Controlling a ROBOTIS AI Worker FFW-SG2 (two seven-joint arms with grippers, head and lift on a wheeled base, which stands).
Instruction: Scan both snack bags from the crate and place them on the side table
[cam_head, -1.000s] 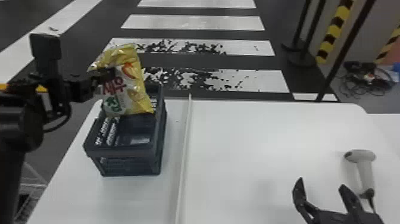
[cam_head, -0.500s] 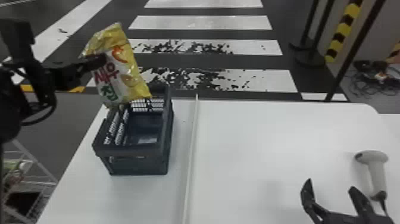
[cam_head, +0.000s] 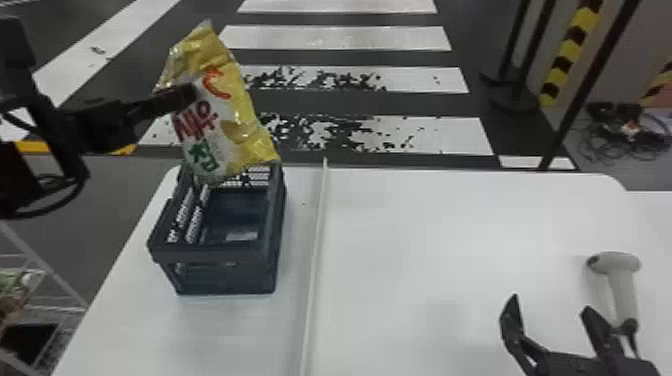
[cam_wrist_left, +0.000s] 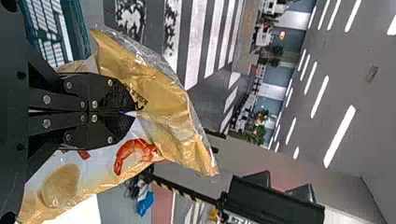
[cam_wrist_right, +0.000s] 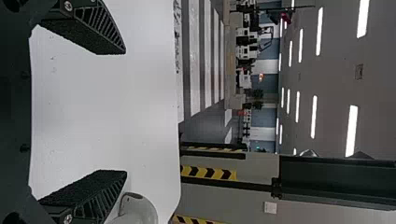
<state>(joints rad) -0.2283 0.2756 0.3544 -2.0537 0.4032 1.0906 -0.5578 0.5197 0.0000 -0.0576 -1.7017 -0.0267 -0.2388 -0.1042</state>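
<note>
While left fingers (cam_head: 181, 97) clench snack bag (cam_head: 242, 115) by crate (cam_head: 215, 254) | right fingers (cam_head: 511, 322) parted near scanner (cam_head: 620, 264) | white strip (cam_head: 314, 260) between crate and scanner

The snack bag (cam_head: 230, 120) in the black left gripper (cam_head: 192, 95) is yellow and white, with red and green lettering and an orange-red shrimp (cam_wrist_left: 130, 154). Below that gripper, the crate (cam_head: 215, 255) is dark blue-grey. Beside the black right gripper (cam_head: 550, 306), the scanner (cam_head: 622, 295) is pale grey; the table (cam_head: 425, 225) beneath is white. Beyond both, white stripes (cam_head: 425, 135) cross the dark floor (cam_head: 350, 105).

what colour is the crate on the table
Dark blue-grey; the crate shows best in the head view.
</note>
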